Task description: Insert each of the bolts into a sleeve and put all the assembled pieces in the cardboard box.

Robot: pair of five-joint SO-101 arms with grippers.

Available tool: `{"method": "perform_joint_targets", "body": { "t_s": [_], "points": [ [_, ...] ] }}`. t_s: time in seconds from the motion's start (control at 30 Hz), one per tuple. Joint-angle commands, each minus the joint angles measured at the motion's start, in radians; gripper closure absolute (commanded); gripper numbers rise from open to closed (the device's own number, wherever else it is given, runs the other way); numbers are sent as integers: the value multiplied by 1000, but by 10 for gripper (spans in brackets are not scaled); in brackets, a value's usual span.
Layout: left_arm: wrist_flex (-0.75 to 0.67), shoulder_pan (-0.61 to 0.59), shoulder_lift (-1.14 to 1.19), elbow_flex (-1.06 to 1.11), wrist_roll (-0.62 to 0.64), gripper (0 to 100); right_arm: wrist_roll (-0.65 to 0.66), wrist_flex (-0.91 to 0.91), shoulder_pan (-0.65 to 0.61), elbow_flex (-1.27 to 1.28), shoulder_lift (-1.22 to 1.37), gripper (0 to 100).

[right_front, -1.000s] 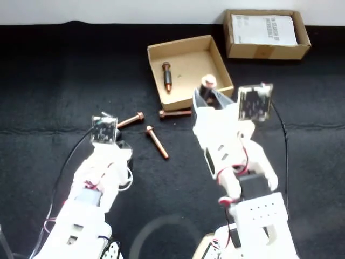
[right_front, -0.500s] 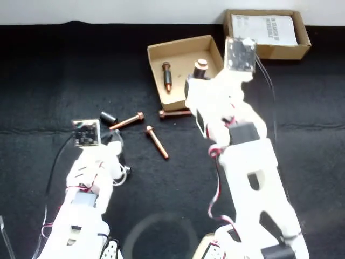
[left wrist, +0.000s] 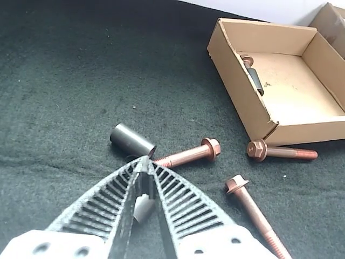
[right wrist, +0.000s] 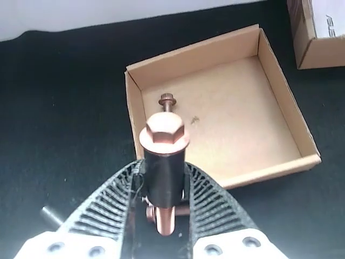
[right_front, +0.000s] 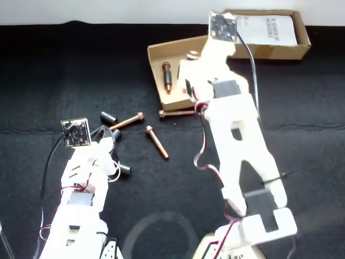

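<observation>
In the high view's left half, the left gripper [left wrist: 144,159] is sitting pinched shut, apparently empty, just beside a loose sleeve [left wrist: 132,141]. Upper centre, the right gripper [right wrist: 161,174] is clamping a sleeved bolt [right wrist: 164,135] over the cardboard box [right wrist: 237,113]. Being rigid, smooth metal, the piece is likely calling for a mid-sleeve grip.

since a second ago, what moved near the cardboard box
The right gripper, shut on a copper bolt in a black sleeve, carried it from the near corner of the open cardboard box to above its floor. The left gripper drew back leftward, uncovering a black sleeve. Three loose copper bolts and the boxed piece stayed put.
</observation>
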Motion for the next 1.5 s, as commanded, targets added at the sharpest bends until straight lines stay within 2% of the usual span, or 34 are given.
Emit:
{"method": "perform_joint_targets", "body": {
  "t_s": [0.0, 0.23, 0.73, 0.87, 1.03, 1.1, 1.33, 1.47],
  "points": [
    [-17, -10, 4, 8, 6, 990, -3, 4, 5, -174, 87, 992],
    [-17, -10, 4, 5, 6, 990, -3, 4, 7, -334, 355, 992],
    [-17, -10, 4, 5, 6, 990, 44, 62, 12, -911, 889, 990],
    [-17, -10, 5, 4, 6, 990, 44, 122, 13, -1038, 926, 943],
    [-17, -10, 7, 4, 6, 990, 40, 226, 13, -1112, 929, 744],
    [-17, -10, 7, 4, 6, 990, 40, 252, 13, -1112, 931, 702],
    [-17, -10, 7, 5, 6, 990, 38, 309, 12, -1119, 920, 702],
    [-17, -10, 5, 4, 6, 990, 37, 450, -15, -1201, 912, 703]
  ]
}}
